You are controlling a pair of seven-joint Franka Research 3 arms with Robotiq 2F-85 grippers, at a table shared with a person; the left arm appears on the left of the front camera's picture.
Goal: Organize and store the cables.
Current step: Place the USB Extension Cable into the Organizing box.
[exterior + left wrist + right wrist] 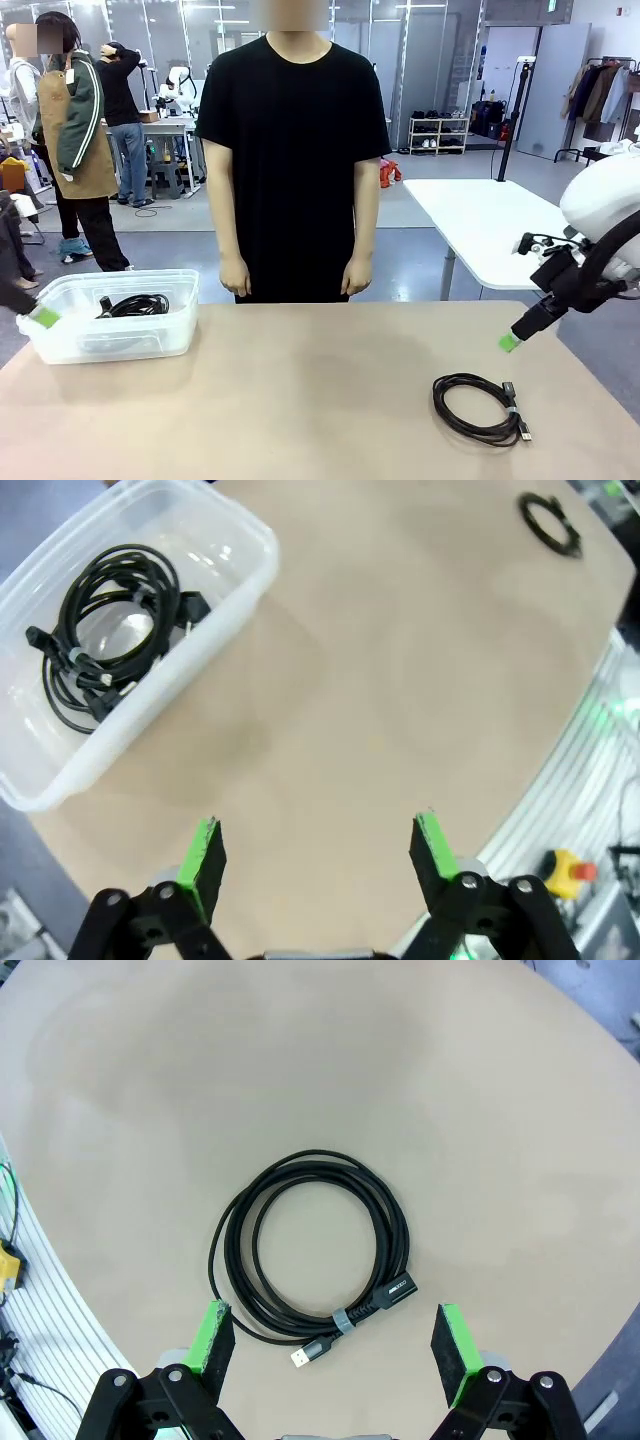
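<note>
Cable coil (310, 1245) lay flat on the table (450, 1080), just below the right gripper (332, 1308).
That gripper's jaws stood spread wide and empty above the coil's near edge, not touching it. One coil lay loose on the table; more black cables (100, 630) sat tangled in the single clear bin (250, 570), their number unclear. The left gripper (316, 820), likewise released and empty, hung over bare table beside the bin.

I work in an open lab hall: past my surface (300, 400) a grey floor (180, 240) runs to glass partitions (420, 60), with a white table (480, 225), a shoe shelf (438, 135), a coat rack (598, 95), people (122, 95) at a cluttered workbench (170, 125), and a yellow stop button (566, 866) by my side.
</note>
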